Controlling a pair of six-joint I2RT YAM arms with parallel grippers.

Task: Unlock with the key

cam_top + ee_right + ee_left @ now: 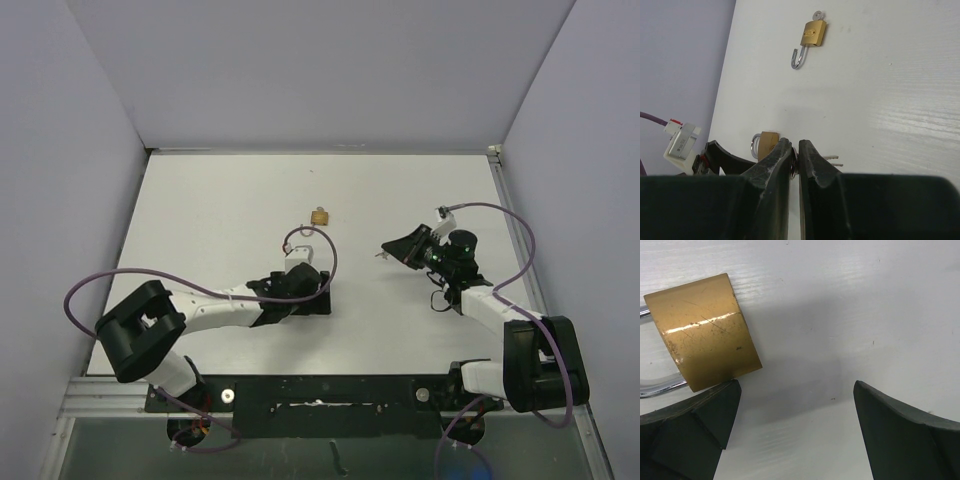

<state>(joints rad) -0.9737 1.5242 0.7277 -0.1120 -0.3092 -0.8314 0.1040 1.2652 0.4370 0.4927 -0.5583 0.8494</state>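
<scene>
A brass padlock (705, 337) lies flat on the white table, its steel shackle (655, 388) running out past the left edge of the left wrist view. My left gripper (795, 410) hangs open just above the table, the padlock's corner by its left finger (695, 425). The same padlock (766, 144) shows in the right wrist view beside that finger. My right gripper (795, 146) is shut on the key (832, 160), whose blades stick out to the right. Seen from above, the right gripper (385, 250) is well apart from the left gripper (305, 292).
A second brass padlock (319, 215) lies farther back with its shackle swung open; it also shows as the padlock (815, 34) at the top of the right wrist view. Purple cables loop off both arms. Grey walls close the table on three sides.
</scene>
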